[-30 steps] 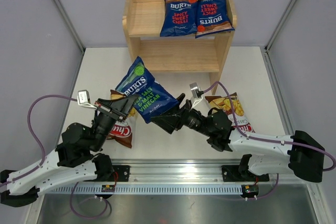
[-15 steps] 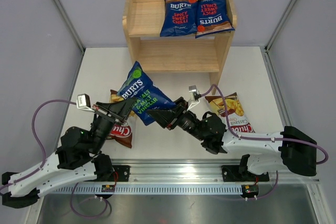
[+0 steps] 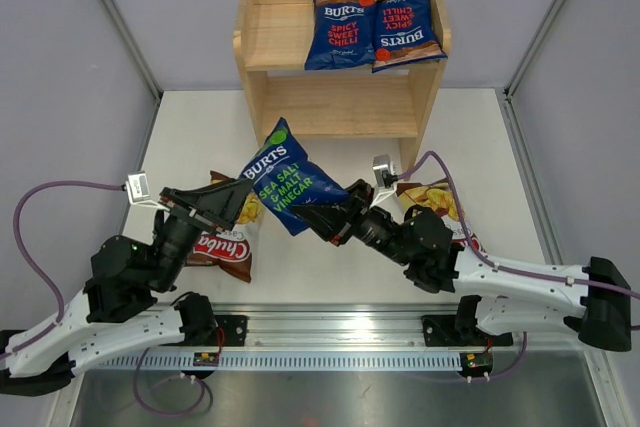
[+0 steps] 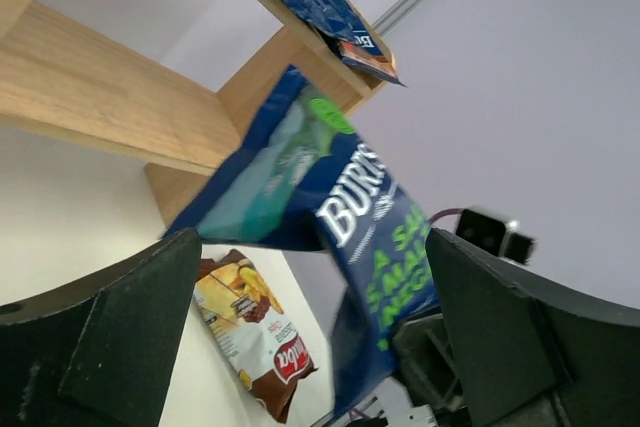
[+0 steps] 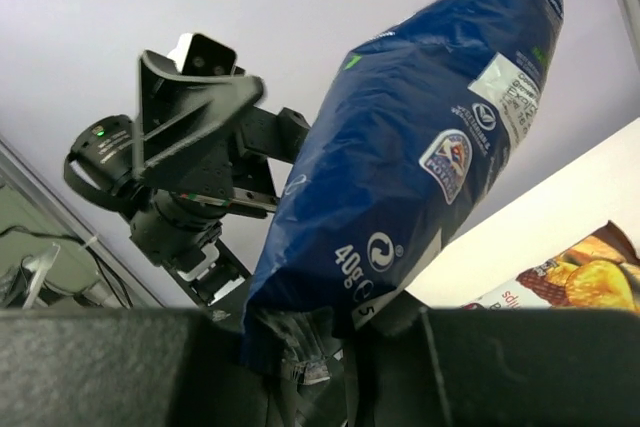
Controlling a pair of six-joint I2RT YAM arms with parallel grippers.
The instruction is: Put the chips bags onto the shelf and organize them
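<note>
Overhead, the wooden shelf [image 3: 340, 107] holds two blue chilli bags [image 3: 342, 29] on its top tier. Above the counter [image 3: 190, 137], the right jaws pinch the sea salt bag [image 3: 285, 177] by its lower edge, holding it aloft just before the shelf. The left jaws gape wide, gripping nothing.

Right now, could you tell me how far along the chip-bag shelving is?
Done: two spicy chilli bags lie on the top tier of the shelf. In hand: the right gripper holds the sea salt bag above the table; the left gripper is open. Left: that bag and two Chuba bags on the table.
</note>
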